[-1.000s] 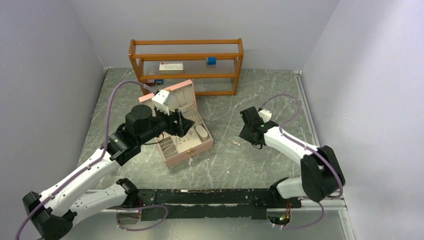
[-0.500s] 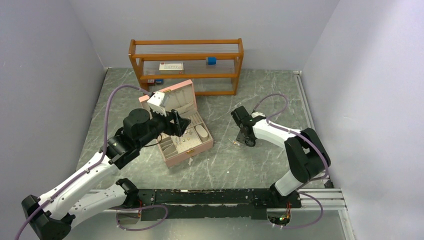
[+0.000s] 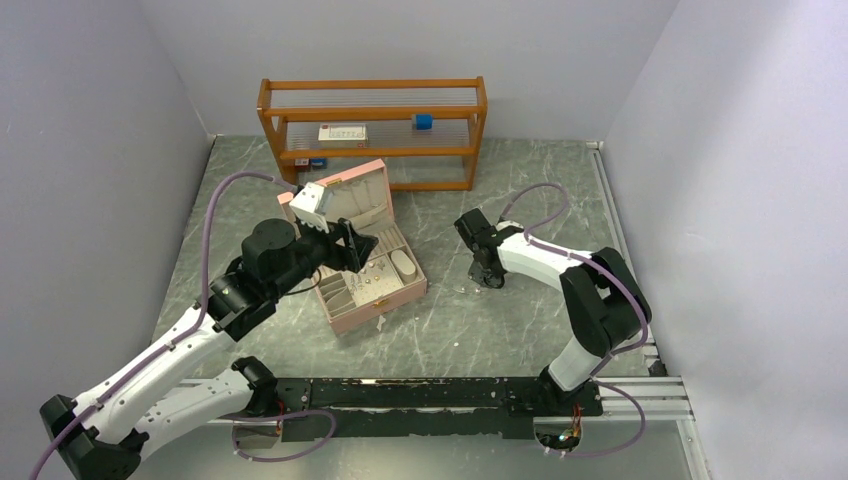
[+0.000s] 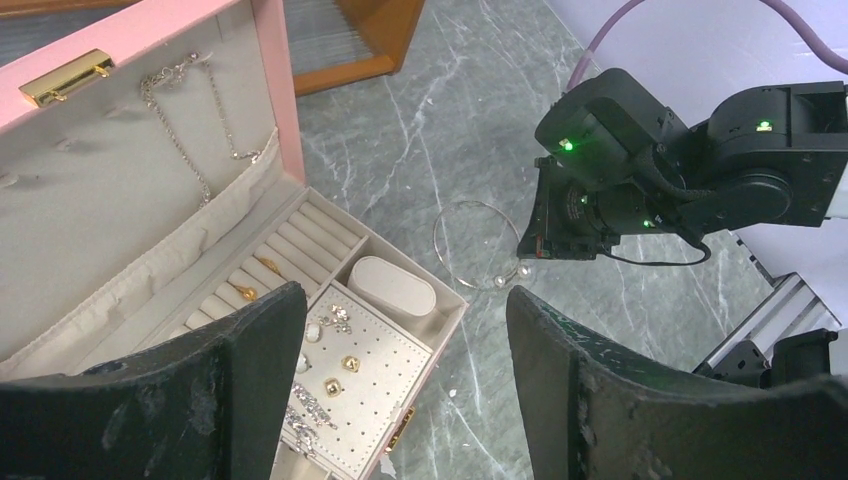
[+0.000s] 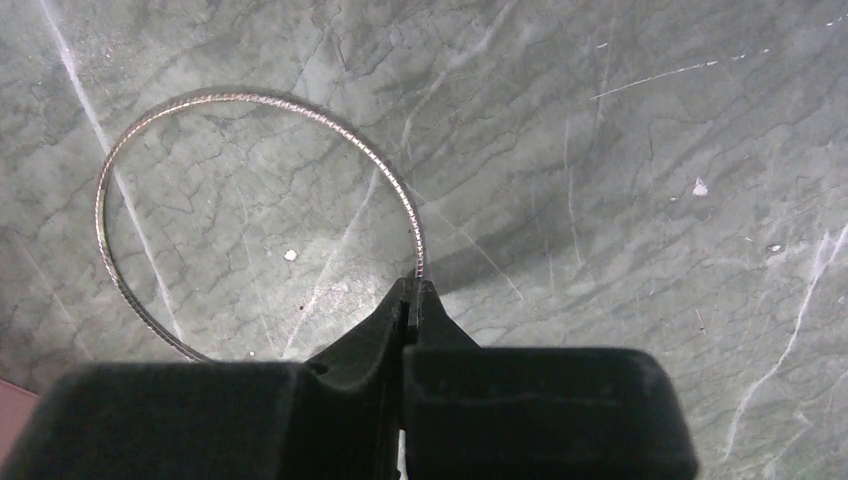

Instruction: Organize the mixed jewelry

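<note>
I'm looking over a grey-green veined tabletop (image 3: 520,330), soft even light lying across it. Plain pale walls (image 3: 400,40) are boxing it in on three sides. At the back an orange wooden rack (image 3: 372,100) is standing, carrying a blue block (image 3: 423,121) and a white box (image 3: 342,132).

- Table (image 3: 450,330): grey marbled top, filling the middle of the frame.
- Wooden rack (image 3: 372,130): two shelves, set at upper centre against the back wall. A white box (image 3: 343,132) and a blue block (image 3: 423,121) are carried on it.
- Pink jewellery box (image 3: 352,318): left of centre, lid raised toward the rack. The mixed jewelry (image 3: 375,282) is seen as tiny glints in its tray.
- Left gripper (image 3: 358,250): held above the box, jaws parted.
- Right gripper (image 3: 490,281): right of centre, lowered to the table, apart from the box. A thin wire bangle is at the tips of its closed jaws.
</note>
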`<control>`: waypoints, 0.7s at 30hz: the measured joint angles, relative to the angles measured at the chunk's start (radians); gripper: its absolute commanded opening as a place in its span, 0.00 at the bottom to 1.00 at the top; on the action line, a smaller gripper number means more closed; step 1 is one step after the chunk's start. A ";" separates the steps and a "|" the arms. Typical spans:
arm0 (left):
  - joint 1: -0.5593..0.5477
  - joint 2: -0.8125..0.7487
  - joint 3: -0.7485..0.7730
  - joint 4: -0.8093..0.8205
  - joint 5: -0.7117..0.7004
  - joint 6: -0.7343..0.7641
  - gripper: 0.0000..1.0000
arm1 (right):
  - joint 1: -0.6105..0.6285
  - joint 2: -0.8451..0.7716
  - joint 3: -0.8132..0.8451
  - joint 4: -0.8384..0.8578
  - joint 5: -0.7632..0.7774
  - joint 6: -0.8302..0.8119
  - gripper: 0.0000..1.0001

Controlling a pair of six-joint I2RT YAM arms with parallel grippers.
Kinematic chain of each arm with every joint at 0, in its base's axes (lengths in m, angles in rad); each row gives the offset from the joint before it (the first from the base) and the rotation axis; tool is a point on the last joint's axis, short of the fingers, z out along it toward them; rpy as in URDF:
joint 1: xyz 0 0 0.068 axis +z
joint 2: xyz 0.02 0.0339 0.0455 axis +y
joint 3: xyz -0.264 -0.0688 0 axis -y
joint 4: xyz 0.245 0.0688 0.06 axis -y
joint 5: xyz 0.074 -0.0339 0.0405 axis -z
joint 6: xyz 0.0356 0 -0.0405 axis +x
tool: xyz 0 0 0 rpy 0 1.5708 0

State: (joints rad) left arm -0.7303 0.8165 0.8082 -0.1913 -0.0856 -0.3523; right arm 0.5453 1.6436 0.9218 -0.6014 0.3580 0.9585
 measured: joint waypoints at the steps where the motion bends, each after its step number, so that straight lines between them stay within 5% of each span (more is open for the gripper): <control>1: 0.000 0.000 0.000 0.000 0.000 0.000 0.77 | 0.000 -0.002 0.000 0.000 0.001 0.000 0.00; 16: 0.000 0.053 0.000 0.000 0.036 -0.060 0.75 | 0.000 -0.209 -0.103 0.067 0.035 -0.028 0.02; 21: 0.000 0.075 -0.002 0.005 0.056 -0.087 0.75 | 0.000 -0.228 -0.107 0.079 0.012 -0.026 0.44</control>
State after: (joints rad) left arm -0.7303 0.8913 0.8066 -0.1860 -0.0299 -0.4393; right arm 0.5453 1.4155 0.8146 -0.5228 0.3702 0.9329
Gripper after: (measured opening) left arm 0.753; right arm 0.263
